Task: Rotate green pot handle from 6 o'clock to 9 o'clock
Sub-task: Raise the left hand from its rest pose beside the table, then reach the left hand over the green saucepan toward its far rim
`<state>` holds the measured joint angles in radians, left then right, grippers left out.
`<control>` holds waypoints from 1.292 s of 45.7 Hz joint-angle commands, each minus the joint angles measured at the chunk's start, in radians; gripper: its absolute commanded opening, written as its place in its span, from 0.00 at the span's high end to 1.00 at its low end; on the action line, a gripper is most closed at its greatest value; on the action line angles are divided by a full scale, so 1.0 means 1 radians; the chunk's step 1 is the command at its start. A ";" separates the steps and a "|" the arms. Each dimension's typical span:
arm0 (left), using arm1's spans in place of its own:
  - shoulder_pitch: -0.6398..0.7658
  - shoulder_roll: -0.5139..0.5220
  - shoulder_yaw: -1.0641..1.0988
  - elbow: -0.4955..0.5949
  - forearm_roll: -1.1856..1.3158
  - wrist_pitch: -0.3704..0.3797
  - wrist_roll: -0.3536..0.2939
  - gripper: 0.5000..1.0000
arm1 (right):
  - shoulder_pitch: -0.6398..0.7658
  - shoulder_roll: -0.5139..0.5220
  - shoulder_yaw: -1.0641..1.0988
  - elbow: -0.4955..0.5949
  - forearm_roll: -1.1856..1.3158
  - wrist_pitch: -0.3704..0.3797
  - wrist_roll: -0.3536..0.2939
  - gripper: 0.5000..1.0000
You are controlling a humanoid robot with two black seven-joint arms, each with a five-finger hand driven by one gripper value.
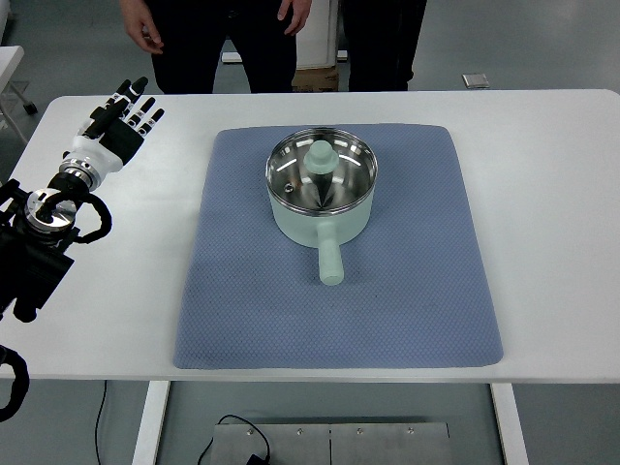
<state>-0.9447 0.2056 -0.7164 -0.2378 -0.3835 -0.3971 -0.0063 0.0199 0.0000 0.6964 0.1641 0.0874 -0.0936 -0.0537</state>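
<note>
While the left robot hand (124, 118) hovers over the far-left corner of the white surface (542, 213) with its fingers (145, 114) spread and holding nothing, the green pot (321, 190) sits untouched, well apart from it, on a blue mat (407, 300) near the middle of the surface. The arm carrying the hand enters from the picture's left edge, black cabling looped around its wrist; no right arm shows. The pot stands upright on the far half of the mat, its steel interior seen through a glass lid with a pale green knob on top. Its handle (329, 256) points straight back toward the robot, at the six o'clock position, so the turn has not begun. The step in hand looks like the approach. By this view, the next move calls for the hand to cross to the mat, come down beside the handle and either close on it or push against its right side, sweeping it clockwise toward the picture's left until it lies at nine o'clock, without dragging the pot off the mat. Two people (281, 39) stand behind the far edge of the surface, hands at their sides.
</note>
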 commanded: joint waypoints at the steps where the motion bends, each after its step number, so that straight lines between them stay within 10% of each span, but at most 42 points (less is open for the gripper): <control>1: 0.001 0.000 0.000 0.000 0.001 0.001 0.000 0.00 | 0.000 0.000 0.000 0.000 0.000 0.000 0.000 0.00; 41: -0.077 0.052 0.014 -0.006 0.031 0.058 0.005 0.00 | 0.000 0.000 0.000 0.002 0.000 0.000 0.000 0.00; 59: -0.227 0.049 0.054 -0.356 0.276 0.058 0.006 0.00 | 0.000 0.000 0.000 0.000 0.000 0.000 0.000 0.00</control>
<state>-1.1601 0.2590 -0.6884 -0.5256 -0.1267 -0.3393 0.0002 0.0201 0.0000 0.6964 0.1642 0.0874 -0.0936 -0.0538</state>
